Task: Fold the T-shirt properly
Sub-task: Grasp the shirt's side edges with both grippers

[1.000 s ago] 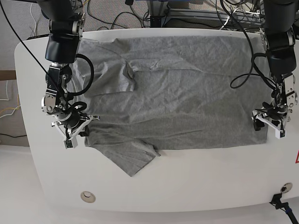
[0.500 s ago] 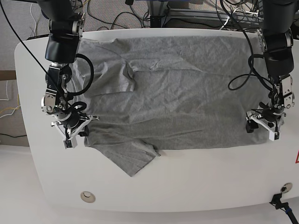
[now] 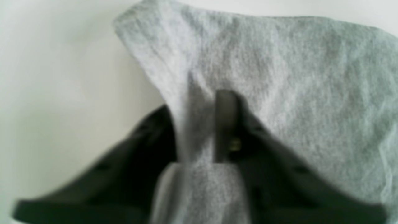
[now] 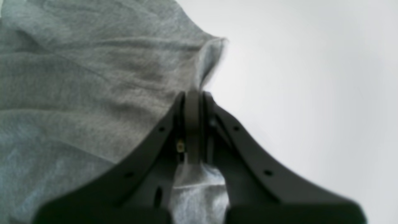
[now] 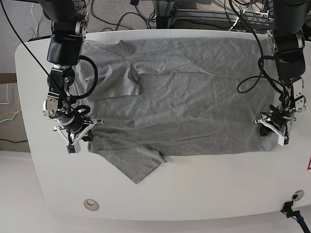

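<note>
Right gripper pinching and left gripper closing on the T-shirt (image 5: 184,97) at its near corners — shirt spread flat on the white table (image 5: 204,189).

We see the left gripper (image 3: 203,130) with a bunched fold of grey cloth between its closing jaws by the sleeve side, cloth tented up. The right gripper (image 4: 194,124) is closed tight on a thin edge of cloth at the hem corner — jaws nearly touching. One sleeve (image 5: 138,165) lies out toward the table's near edge; shirt wrinkled, plain side up.

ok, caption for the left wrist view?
Left gripper closing on a raised fold of the grey T-shirt above the white table.
</note>
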{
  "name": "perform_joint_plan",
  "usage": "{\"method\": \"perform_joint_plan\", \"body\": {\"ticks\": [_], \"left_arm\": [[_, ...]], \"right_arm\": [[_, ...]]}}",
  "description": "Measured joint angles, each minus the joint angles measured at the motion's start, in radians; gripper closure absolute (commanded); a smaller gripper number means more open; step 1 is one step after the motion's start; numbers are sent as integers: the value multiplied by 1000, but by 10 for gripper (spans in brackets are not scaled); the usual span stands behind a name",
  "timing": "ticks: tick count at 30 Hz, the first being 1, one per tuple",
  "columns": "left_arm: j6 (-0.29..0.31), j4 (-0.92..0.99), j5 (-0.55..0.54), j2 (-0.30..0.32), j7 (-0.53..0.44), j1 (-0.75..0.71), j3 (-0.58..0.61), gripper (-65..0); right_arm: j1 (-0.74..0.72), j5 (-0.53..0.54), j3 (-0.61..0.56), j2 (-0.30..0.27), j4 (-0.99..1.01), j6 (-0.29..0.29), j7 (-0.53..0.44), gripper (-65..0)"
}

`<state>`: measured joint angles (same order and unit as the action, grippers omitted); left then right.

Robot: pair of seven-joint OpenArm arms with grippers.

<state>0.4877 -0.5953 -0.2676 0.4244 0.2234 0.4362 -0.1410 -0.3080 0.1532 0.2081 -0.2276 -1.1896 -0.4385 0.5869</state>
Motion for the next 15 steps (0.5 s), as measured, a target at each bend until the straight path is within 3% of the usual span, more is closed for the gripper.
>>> {"method": "perform_joint_plan", "body": {"ticks": [8,15], "left_arm": [[0,-60,6,-2,21,-5,-1,0],[6,-273,9,1,23,-108,-76,0]], "right_arm": [[10,0,0,0,0,0,0,0],[9,-1,0,-5,-4,0,1,0]]}}
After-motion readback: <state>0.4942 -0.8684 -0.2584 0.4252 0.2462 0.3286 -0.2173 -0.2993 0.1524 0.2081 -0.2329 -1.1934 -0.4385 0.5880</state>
